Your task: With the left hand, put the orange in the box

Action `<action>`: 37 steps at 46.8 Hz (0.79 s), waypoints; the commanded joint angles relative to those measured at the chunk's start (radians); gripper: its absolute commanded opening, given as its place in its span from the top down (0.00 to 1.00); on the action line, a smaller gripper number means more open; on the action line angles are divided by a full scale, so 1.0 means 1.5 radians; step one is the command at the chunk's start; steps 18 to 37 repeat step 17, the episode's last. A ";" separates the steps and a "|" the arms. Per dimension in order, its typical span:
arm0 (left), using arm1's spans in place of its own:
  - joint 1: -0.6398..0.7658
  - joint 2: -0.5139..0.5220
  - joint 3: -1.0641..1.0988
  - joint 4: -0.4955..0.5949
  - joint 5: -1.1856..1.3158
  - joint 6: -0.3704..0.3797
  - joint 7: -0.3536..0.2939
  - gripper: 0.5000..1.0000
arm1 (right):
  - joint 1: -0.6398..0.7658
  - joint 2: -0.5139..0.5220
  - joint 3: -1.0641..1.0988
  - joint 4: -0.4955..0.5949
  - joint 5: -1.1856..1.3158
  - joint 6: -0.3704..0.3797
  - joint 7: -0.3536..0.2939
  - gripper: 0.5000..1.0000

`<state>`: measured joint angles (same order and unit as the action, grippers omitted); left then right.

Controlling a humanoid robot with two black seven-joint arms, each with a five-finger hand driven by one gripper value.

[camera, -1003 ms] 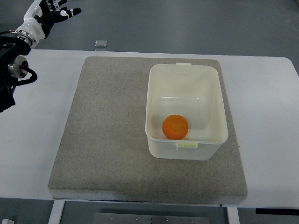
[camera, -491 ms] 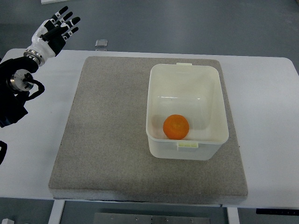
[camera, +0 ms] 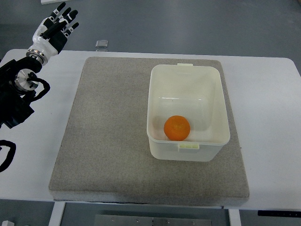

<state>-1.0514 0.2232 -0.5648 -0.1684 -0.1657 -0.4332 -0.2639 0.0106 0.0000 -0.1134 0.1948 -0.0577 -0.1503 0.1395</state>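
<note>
Orange in the box; left hand empty at the upper left of the frame.

The black-and-white left hand hangs with fingers spread, holding nothing, well apart from the grey felt mat. The round orange sits inside the cream plastic box, near its lower wall at centre right. The placing step looks done; probably only parking the arm is left.
</note>
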 commanded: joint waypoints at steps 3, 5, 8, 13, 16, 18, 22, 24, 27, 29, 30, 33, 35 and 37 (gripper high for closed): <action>-0.002 -0.007 0.000 -0.001 0.002 0.002 0.000 0.03 | 0.000 0.000 0.000 0.000 0.001 0.000 0.000 0.14; -0.001 -0.008 0.000 -0.001 0.002 0.002 0.000 0.03 | 0.000 0.000 0.003 0.000 0.001 -0.001 -0.001 0.14; -0.002 -0.009 0.001 -0.002 0.002 0.002 0.000 0.03 | 0.001 0.000 0.003 0.007 0.000 0.002 -0.001 0.14; -0.002 -0.008 0.000 -0.003 0.002 0.002 0.000 0.03 | 0.004 0.000 0.002 0.008 0.001 -0.002 -0.001 0.14; -0.002 -0.008 0.001 -0.002 0.002 0.002 0.000 0.03 | 0.005 0.000 0.001 0.009 -0.002 -0.001 -0.002 0.14; -0.001 -0.008 0.000 -0.001 0.002 0.002 0.000 0.03 | 0.005 0.000 0.000 0.010 -0.003 -0.001 -0.003 0.14; -0.001 -0.008 0.000 -0.001 0.002 0.002 0.000 0.03 | 0.005 0.000 0.000 0.010 -0.003 -0.001 -0.003 0.14; -0.001 -0.008 0.000 -0.001 0.002 0.002 0.000 0.03 | 0.005 0.000 0.000 0.010 -0.003 -0.001 -0.003 0.14; -0.001 -0.008 0.000 -0.001 0.002 0.002 0.000 0.03 | 0.005 0.000 0.000 0.010 -0.003 -0.001 -0.003 0.14; -0.001 -0.008 0.000 -0.001 0.002 0.002 0.000 0.03 | 0.005 0.000 0.000 0.010 -0.003 -0.001 -0.003 0.14; -0.001 -0.008 0.000 -0.001 0.002 0.002 0.000 0.03 | 0.005 0.000 0.000 0.010 -0.003 -0.001 -0.003 0.14; -0.001 -0.008 0.000 -0.001 0.002 0.002 0.000 0.03 | 0.005 0.000 0.000 0.010 -0.003 -0.001 -0.003 0.14; -0.001 -0.008 0.000 -0.001 0.002 0.002 0.000 0.03 | 0.005 0.000 0.000 0.010 -0.003 -0.001 -0.003 0.14; -0.001 -0.008 0.000 -0.001 0.002 0.002 0.000 0.03 | 0.005 0.000 0.000 0.010 -0.003 -0.001 -0.003 0.14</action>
